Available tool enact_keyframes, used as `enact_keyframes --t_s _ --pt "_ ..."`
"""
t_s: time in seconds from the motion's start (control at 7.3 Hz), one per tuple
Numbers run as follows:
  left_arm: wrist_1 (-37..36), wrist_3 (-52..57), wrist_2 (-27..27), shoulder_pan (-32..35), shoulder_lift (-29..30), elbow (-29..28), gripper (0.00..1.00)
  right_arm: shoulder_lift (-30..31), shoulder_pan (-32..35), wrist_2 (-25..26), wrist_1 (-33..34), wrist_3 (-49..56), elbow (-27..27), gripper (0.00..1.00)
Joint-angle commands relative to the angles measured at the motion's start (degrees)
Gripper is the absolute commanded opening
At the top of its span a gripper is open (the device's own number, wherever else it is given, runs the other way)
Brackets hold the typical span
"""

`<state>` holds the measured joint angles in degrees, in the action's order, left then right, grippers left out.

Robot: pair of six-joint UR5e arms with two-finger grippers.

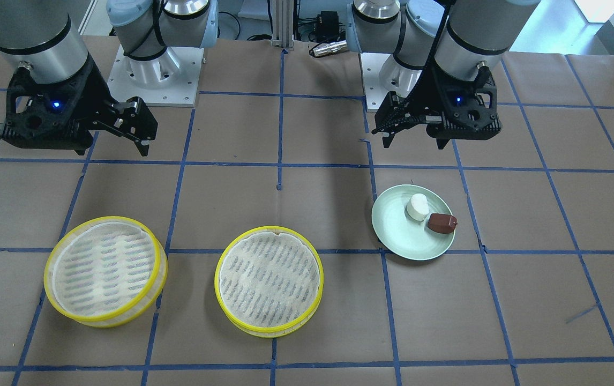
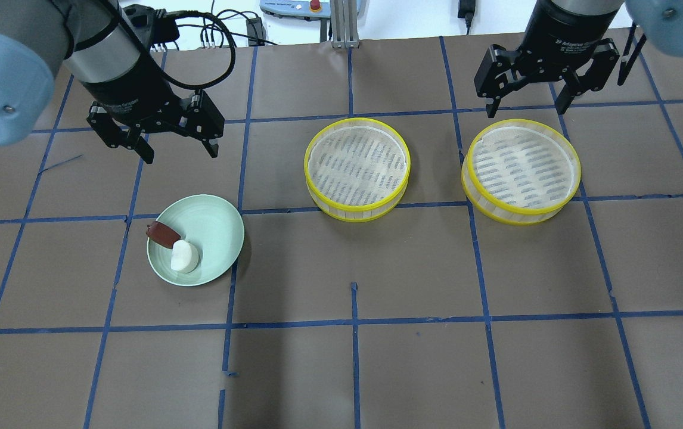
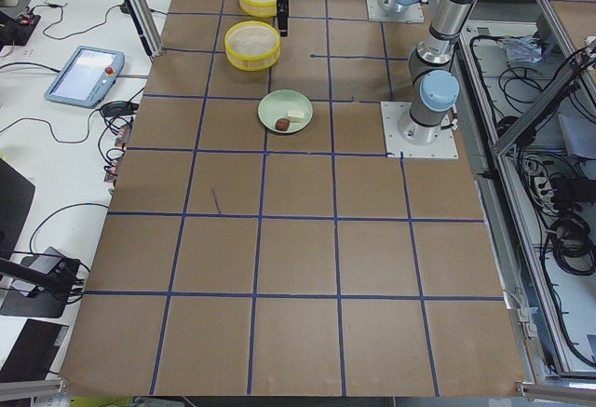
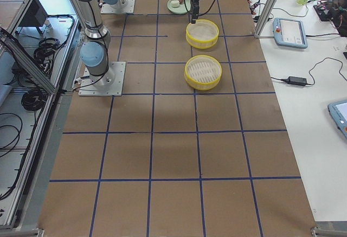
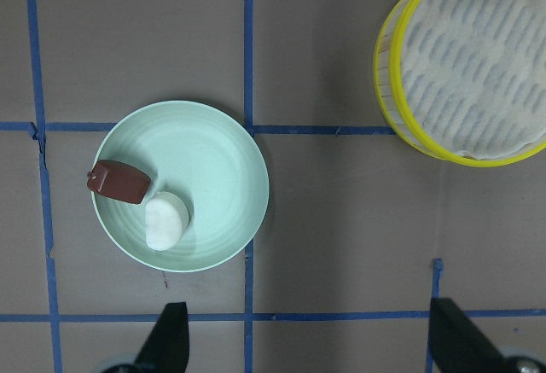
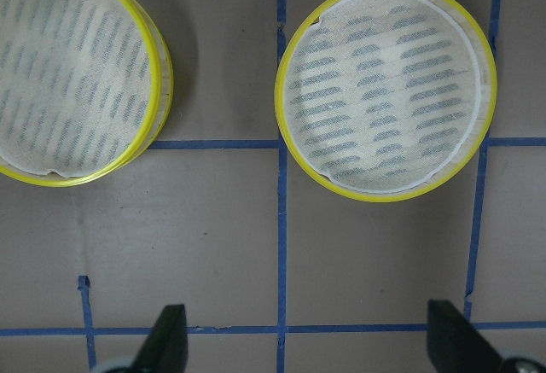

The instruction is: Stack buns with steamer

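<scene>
1. Plate (image 2: pixel 222 221): pale green, round, on the robot's left part of the table (image 2: pixel 413 357), which is brown with a blue tape grid.
2. In the plate: both buns, 2 pieces. The white bun (image 2: pixel 185 257) is rounded and sits off centre. The brown bun (image 2: pixel 163 235) is dark reddish-brown and lies at the rim, on the side away from the steamers. The 2 sit side by side and look to be touching.
3. Middle steamer (image 2: pixel 356 212): round tray with a yellow rim, near the table centre, well apart from the plate. Inside is 1 white cloth liner (image 2: pixel 356 161) with grey dash marks, covering the whole floor.
4. Right steamer (image 2: pixel 520 215): same kind of tray, on the robot's right. Inside is a second cloth liner (image 2: pixel 520 162), same pattern, its edge lifted a bit at 1 spot by the rim.
5. The 2 steamers stand side by side, near each other, not touching, not stacked. No bun is in either yet.
6. Left gripper (image 2: pixel 180 154): jaws spread wide, gripping nothing, hanging high above the table near the plate. Its wrist view looks down on the plate, both buns and part of the middle steamer.
7. Right gripper (image 2: pixel 526 111): jaws spread wide, gripping nothing, hanging high above the table near the right steamer. Its wrist view shows both steamers.
</scene>
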<state>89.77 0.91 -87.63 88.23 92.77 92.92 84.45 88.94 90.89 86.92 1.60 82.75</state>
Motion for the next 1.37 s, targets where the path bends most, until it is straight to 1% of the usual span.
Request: enact_keyframes --t_s 0.0,0.14,0.27,0.41,0.55,0.68,0.82,0.96,1.1,1.23 --pt "-5.3 2.6 -1.1 -5.5 4.6 4.1 1.0 -0.9 -5.1 0.2 0.3 4.6 0.1 1.0" --pt "-5.5 3.9 -1.1 -7.4 6.7 5.0 1.0 -2.1 -7.9 0.5 1.1 8.6 0.6 1.0" --pt "-5.5 4.0 -1.1 -7.7 8.1 5.2 1.0 -3.7 -10.8 0.7 2.6 12.9 1.4 1.0" --pt "-5.4 4.1 -1.3 -7.7 8.5 6.4 1.0 -5.0 -13.0 0.6 4.6 13.9 2.3 1.0" --pt "-6.6 4.4 -4.4 -7.7 9.3 10.4 0.97 -7.5 -13.4 0.6 9.4 15.5 4.8 1.0" --pt "-14.1 4.5 -5.3 -7.7 10.9 14.6 0.97 -9.3 -13.8 0.6 15.9 15.8 8.4 1.0" --pt "-18.8 4.8 -5.7 -7.7 13.1 16.8 0.97 -9.7 -13.9 0.7 20.1 15.8 11.2 1.0" --pt "-20.4 4.9 -5.8 -7.7 14.3 18.8 0.95 -10.1 -14.7 1.0 21.4 15.6 12.4 1.0" --pt "-21.4 5.0 -5.8 -7.7 14.4 19.0 0.93 -12.4 -16.6 0.6 23.5 15.6 12.6 1.0" --pt "-22.6 4.8 -5.3 -7.7 15.1 19.5 0.72 -15.0 -18.0 0.2 26.1 15.5 12.6 1.0"
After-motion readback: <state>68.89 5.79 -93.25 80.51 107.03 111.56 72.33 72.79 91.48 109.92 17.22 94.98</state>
